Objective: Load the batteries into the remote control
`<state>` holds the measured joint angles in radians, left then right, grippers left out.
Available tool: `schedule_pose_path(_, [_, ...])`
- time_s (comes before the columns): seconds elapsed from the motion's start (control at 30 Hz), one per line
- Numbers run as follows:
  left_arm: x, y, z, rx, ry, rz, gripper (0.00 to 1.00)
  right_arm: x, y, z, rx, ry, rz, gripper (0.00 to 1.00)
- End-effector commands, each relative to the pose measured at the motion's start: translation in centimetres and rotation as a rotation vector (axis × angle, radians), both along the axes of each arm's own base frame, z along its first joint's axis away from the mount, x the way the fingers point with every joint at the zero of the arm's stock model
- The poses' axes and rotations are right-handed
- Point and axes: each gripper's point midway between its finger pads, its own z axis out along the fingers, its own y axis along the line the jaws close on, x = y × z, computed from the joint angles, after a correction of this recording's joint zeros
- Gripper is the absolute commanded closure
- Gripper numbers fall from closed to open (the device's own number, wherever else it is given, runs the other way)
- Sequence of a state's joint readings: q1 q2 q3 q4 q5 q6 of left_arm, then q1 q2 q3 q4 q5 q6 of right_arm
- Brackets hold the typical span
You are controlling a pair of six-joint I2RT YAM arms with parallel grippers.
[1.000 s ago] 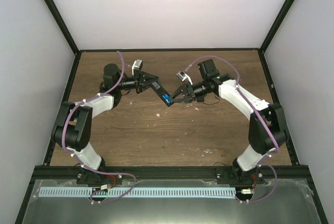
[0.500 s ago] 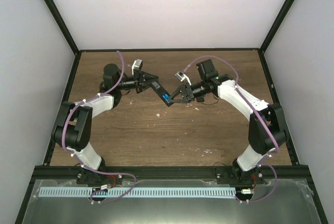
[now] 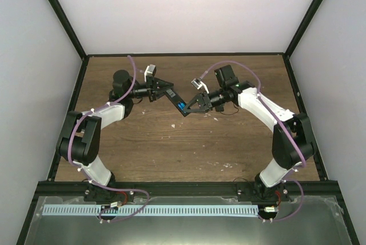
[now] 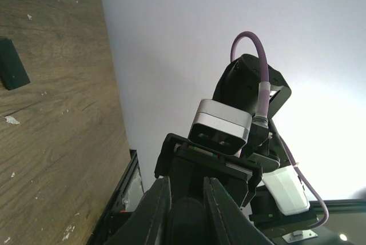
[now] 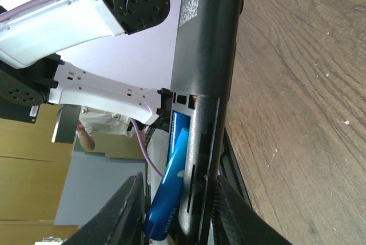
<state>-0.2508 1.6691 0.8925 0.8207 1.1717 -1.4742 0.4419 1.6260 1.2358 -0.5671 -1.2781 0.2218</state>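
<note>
White walls closed in the brown wooden desk (image 3: 171, 148). Over its far middle, my left jaws were clamped on one end of the remote control (image 3: 174, 99). My right jaws straddled the other end and a blue battery (image 5: 170, 193) lying against it; whether they gripped, I could not tell. A small black cover piece (image 4: 12, 71) lay on the desk.

Brown wooden tabletop (image 3: 171, 148), plain white walls (image 3: 183, 11), black frame posts (image 3: 63, 19)
</note>
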Motion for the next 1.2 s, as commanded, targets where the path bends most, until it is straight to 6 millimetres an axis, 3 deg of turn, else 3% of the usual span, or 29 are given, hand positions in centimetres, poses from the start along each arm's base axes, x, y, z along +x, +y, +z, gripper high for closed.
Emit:
schedule_pose_path(0.0, [-0.4, -0.2, 0.2, -0.01, -0.018, -0.014, 1.0, 0.7, 0.7, 1.4, 0.029, -0.049, 0.013, 0.74])
schedule_pose_path(0.9, [-0.1, -0.6, 0.7, -0.04, -0.026, -0.017, 1.0, 1.3, 1.9, 1.6, 0.045, -0.053, 0.03, 0.87])
schedule_pose_path(1.03, [-0.1, -0.6, 0.6, -0.032, -0.033, -0.017, 1.0, 1.6, 1.8, 1.8, 0.032, -0.075, 0.013, 0.83])
schedule_pose_path(1.17, [0.2, -0.4, -0.2, -0.001, -0.036, 0.0, 1.0, 2.7, 1.2, 1.3, -0.042, -0.14, -0.068, 0.66])
